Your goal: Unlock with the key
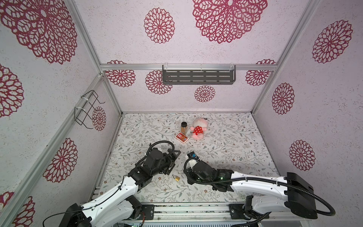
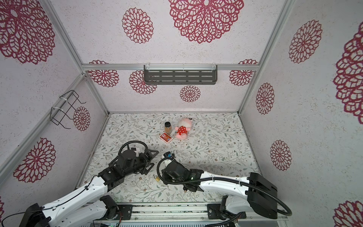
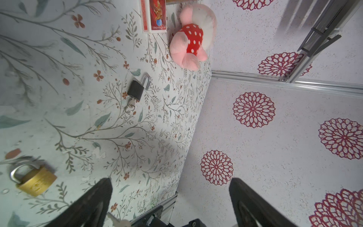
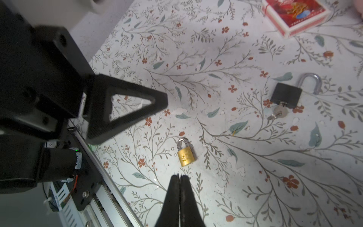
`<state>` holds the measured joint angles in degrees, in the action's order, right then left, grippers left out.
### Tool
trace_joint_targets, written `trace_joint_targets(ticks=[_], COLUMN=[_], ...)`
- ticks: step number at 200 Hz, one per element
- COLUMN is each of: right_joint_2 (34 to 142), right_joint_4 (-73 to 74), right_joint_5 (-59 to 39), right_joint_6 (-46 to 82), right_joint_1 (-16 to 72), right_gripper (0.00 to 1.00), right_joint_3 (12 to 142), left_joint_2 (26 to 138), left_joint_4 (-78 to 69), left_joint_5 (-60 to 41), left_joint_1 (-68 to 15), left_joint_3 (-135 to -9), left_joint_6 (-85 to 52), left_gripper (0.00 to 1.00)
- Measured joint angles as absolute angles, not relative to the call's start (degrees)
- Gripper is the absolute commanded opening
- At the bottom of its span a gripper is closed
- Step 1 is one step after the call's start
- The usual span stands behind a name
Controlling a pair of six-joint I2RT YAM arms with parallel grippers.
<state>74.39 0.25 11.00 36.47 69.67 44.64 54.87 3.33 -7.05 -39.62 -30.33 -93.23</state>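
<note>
A black padlock [image 4: 285, 94] lies on the flowered table [image 4: 235, 49] with a silver key [image 4: 280, 112] in its keyhole. Its shackle [image 4: 310, 82] sits off to one side of the body. In the left wrist view the same black padlock [image 3: 135, 90] and key [image 3: 131, 103] appear. Nearer the front lies a brass padlock [image 1: 176, 178], its shackle down. My right gripper [image 4: 179, 175] hangs shut and empty above the table, just short of the brass padlock [image 4: 185, 155]. My left gripper [image 3: 170, 179] is open and empty, turned sideways to the left of the locks. A blurred, pale key-shaped thing [image 3: 117, 221] shows beside one finger.
Behind the locks lie a red card box [image 1: 182, 137], a brown jar with a black lid [image 1: 184, 127] and a pink plush in a red dotted dress [image 1: 198, 129]. A grey shelf [image 1: 198, 76] hangs on the back wall, a wire rack [image 1: 86, 110] on the left wall.
</note>
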Motion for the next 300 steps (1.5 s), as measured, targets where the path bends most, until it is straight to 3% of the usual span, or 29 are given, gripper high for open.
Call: trace_joint_targets(ticks=[148,300], right_joint_2=[74.7,75.7], right_joint_4=[6.9,9.4], right_joint_5=[17.4,16.3], right_joint_6=[27.6,27.2], right_joint_1=[69.7,69.7], right_gripper=[0.0,0.0], right_joint_3=[51.5,48.9], left_joint_2=[55.2,51.8], left_joint_4=[-6.5,-6.3], left_joint_5=[-7.0,-4.2], left_joint_1=[-40.5,-40.6], left_joint_3=[-29.5,-29.2], left_joint_6=[-103.4,-104.9], left_gripper=[0.99,0.7])
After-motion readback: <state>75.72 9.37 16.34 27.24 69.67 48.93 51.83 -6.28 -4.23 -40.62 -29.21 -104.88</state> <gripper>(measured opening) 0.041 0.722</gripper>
